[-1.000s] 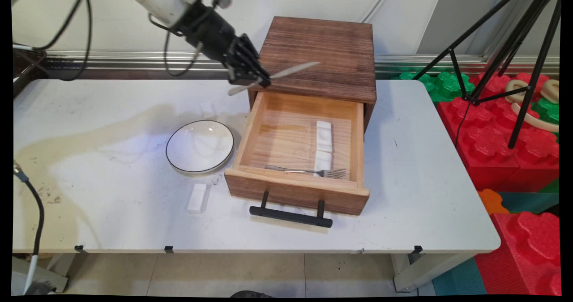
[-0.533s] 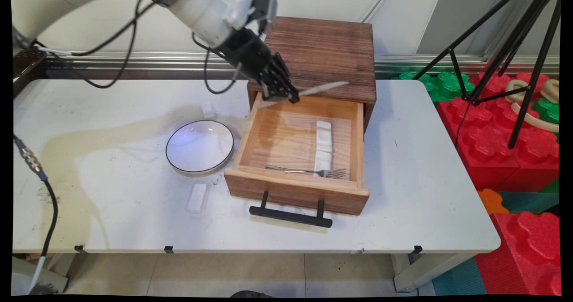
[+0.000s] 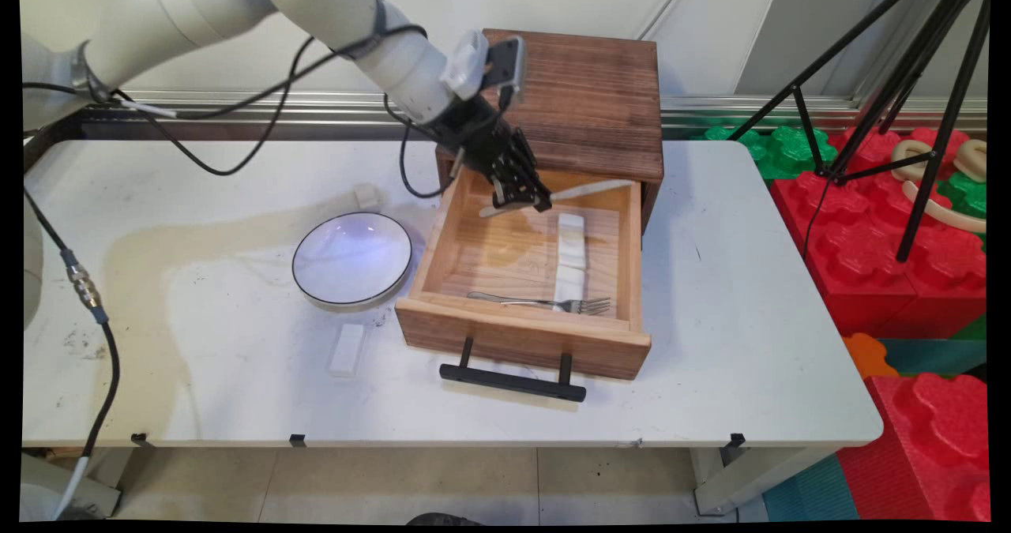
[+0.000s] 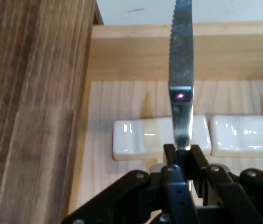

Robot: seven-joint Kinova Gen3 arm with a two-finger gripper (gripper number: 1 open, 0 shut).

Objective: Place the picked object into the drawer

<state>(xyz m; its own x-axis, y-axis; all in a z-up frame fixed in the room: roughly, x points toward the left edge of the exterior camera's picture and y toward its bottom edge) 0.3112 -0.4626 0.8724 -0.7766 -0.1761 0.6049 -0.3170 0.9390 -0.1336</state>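
we see our end effector clamped on the knife, its long axis running across the open drawer, just above the white rests.

White table, pale wall behind — red/green foam blocks rt, black tripod.

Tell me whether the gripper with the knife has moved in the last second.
Yes. The black gripper, shut on the silver table knife, has travelled rightward and down, from left of the dark wooden cabinet to above its open light-wood drawer.
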